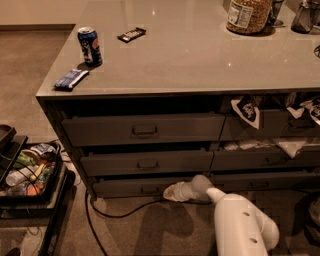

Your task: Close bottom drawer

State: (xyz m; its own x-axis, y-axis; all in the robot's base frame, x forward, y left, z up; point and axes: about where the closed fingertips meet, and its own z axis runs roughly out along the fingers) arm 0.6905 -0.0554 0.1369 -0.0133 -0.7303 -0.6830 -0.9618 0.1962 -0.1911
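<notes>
My jaws sit low at the foot of the desk (200, 60), pressed up to the front of the bottom drawer (125, 188), just right of its small metal handle (149, 190). Whether they are wide or narrow I cannot tell; the pale tip reads as one lump against the dark panel. I judge they are there to push on the panel, not to grip the handle. My white arm (242, 227) reaches in from the lower right, low and nearly level, which suits a push straight inward.

The bottom drawer stands a little proud of the frame, so it looks not quite home. Above it the middle drawer (147, 163) and the tall top drawer (144, 130) also jut out. A black cable (117, 214) trails over the carpet just below the drawer. On the desk stand a blue can (90, 46) and a jar (248, 15), well apart from my work.
</notes>
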